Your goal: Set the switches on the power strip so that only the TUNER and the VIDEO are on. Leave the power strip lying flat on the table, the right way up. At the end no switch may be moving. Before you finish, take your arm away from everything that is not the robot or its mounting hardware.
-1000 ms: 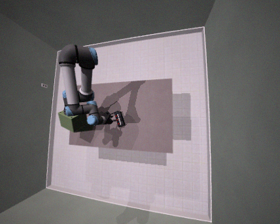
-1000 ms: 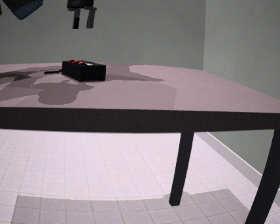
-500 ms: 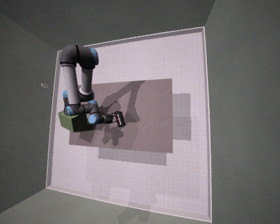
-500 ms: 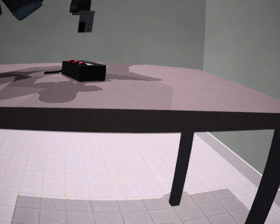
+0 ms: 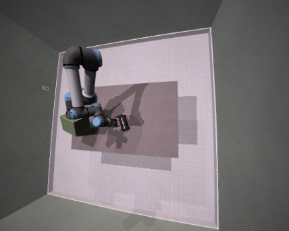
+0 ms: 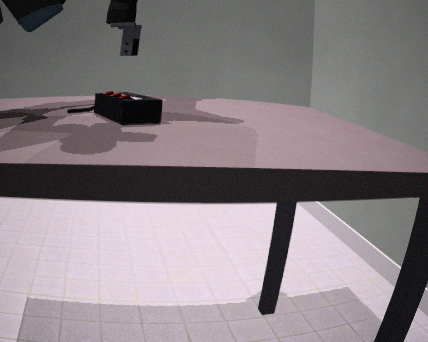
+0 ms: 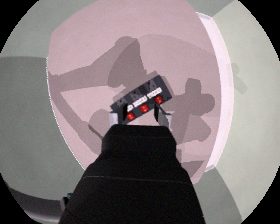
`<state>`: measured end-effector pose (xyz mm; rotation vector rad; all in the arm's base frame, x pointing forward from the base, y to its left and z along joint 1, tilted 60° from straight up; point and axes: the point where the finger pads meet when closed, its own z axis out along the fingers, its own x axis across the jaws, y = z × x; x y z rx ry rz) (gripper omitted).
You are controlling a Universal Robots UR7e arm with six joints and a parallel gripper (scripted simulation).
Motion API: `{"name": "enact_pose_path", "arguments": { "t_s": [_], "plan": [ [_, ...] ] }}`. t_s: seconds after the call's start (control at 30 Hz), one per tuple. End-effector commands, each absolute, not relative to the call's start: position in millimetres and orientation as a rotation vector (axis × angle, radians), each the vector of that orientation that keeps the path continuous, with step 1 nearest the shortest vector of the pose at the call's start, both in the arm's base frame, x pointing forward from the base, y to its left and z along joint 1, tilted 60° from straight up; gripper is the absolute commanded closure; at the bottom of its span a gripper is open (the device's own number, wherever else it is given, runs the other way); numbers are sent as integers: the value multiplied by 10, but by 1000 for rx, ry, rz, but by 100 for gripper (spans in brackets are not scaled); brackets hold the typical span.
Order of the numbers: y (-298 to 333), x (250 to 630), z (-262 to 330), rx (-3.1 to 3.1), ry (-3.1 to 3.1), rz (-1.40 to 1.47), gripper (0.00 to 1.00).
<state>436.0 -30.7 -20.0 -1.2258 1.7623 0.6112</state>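
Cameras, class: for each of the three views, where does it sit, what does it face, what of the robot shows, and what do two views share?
Top: overhead, looking down on the table; the whole arm shows.
Exterior: low beside the table, facing across it; the open gripper and part of the arm show.
Wrist: on the arm, looking past the gripper body toward the table.
All three share the power strip with red switches.
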Motion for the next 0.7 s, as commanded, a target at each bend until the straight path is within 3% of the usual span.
{"name": "enact_pose_path", "arguments": {
  "t_s": [0.0, 0.67],
  "plan": [
    [-283, 4372, -237, -1059, 1918, 713, 0],
    [-170, 4342, -331, -528, 2224, 1007, 0]
  ]
}}
